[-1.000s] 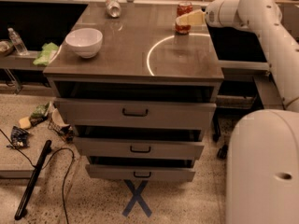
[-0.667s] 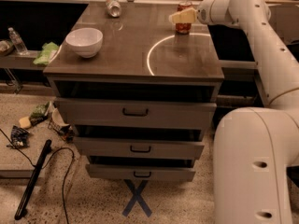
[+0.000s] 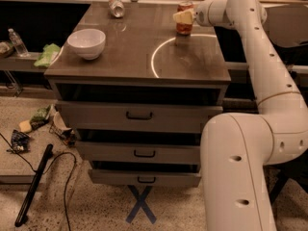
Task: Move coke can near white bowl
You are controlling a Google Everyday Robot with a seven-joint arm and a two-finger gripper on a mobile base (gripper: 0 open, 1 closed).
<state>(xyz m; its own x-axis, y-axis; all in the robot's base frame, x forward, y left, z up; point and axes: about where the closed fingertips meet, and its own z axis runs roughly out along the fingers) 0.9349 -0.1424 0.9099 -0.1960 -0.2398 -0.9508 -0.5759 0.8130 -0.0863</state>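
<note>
**Brown cabinet top with a red can at a robot's closing gripper**

Brown, glossy cabinet top [image 3: 130, 52] fills the upper middle of the view, marked with a thin white ring [image 3: 153, 57] whose far side is lost behind the can.

The coke can [image 3: 185, 28] stands upright at the far right of the top, on the ring's far edge. The gripper [image 3: 182, 17], pale yellow, is closing on the can's upper left part and hides that part of the label.

The white arm [image 3: 255, 42] reaches in from the right. Its bulky lower part covers the cabinet's right side and is cut off at the bottom edge.

The white bowl [image 3: 87, 42] sits upright near the left edge of the top, well apart from the can. A silver can [image 3: 116, 6] lies on its side at the far edge, between the two.

Below the top are three drawers [image 3: 96, 117], each slightly pulled out.

To the left, a water bottle [image 3: 18, 42] and a green cloth [image 3: 47, 56] rest on a dark lower shelf. On the speckled floor lie scraps of litter [image 3: 36, 121], a black cable [image 3: 33, 186] and a blue X [image 3: 141, 205].
</note>
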